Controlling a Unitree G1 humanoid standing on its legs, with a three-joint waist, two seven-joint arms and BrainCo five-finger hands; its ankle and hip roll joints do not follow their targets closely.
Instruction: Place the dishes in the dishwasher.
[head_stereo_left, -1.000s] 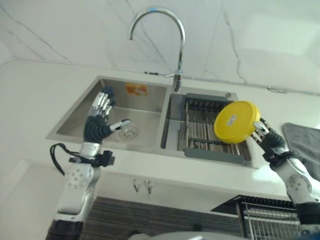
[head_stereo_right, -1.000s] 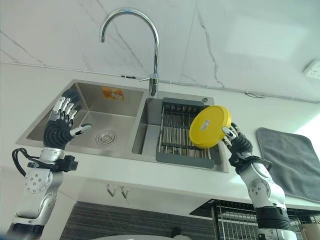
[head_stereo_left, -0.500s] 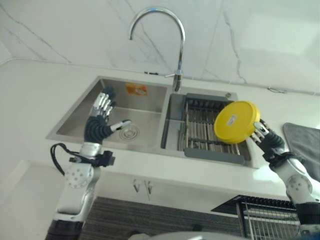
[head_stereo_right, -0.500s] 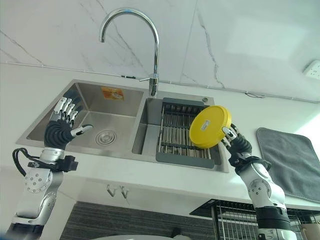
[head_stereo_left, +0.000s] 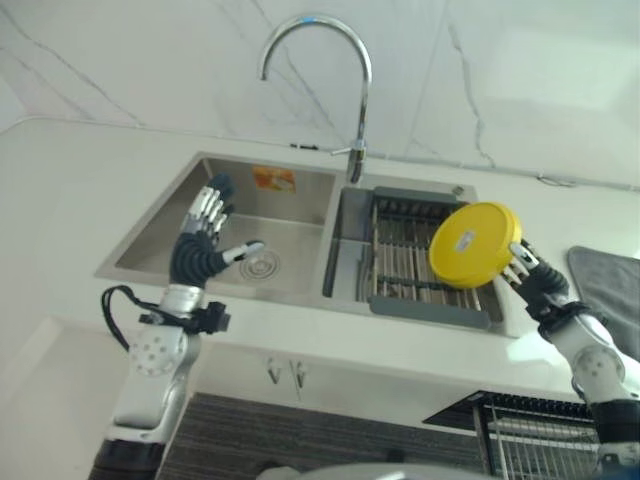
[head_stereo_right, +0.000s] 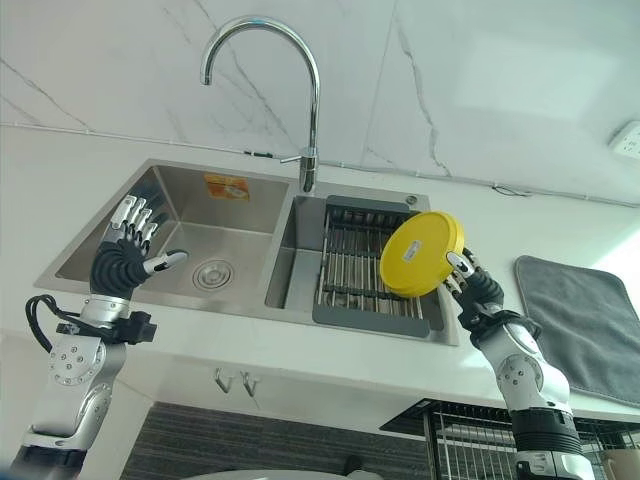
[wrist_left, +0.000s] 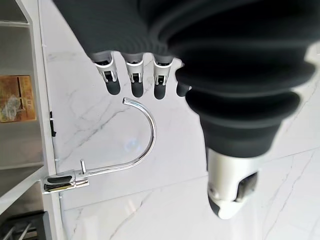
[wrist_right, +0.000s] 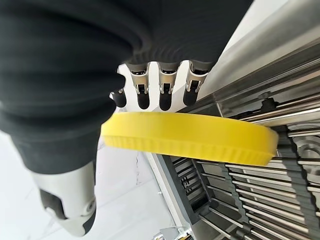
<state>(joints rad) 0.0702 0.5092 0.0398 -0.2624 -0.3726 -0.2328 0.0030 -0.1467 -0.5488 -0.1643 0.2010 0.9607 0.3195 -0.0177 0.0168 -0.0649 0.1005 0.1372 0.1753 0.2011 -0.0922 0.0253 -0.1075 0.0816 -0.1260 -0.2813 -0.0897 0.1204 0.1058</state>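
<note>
Yellow plate held over the sink rack

Nearest, at the lower right, a wire dishwasher rack (head_stereo_right: 480, 430) juts out below the white desk (head_stereo_right: 330, 345). Above the desk's near edge on the left, the left hand (head_stereo_right: 125, 255) hovers over the left sink basin (head_stereo_right: 215, 225), fingers (wrist_left: 132, 82) straight and released, thumb spread, grasping nothing. On the right, the right hand (head_stereo_right: 470, 290) grasps a round yellow plate (head_stereo_right: 422, 254) by its lower right rim, fingers (wrist_right: 165, 90) behind it and thumb in front. The plate stands tilted on edge in the air, over the right side of the right sink basin (head_stereo_left: 345, 250), above a dark drying rack (head_stereo_right: 362, 265) with metal bars that sits inside that basin. Right of the sink, a grey mat (head_stereo_right: 580, 325) lies on the desk. Farther back, a curved chrome tap (head_stereo_right: 290, 90) rises between the two basins, in front of a white marble wall (head_stereo_right: 480, 80).
</note>
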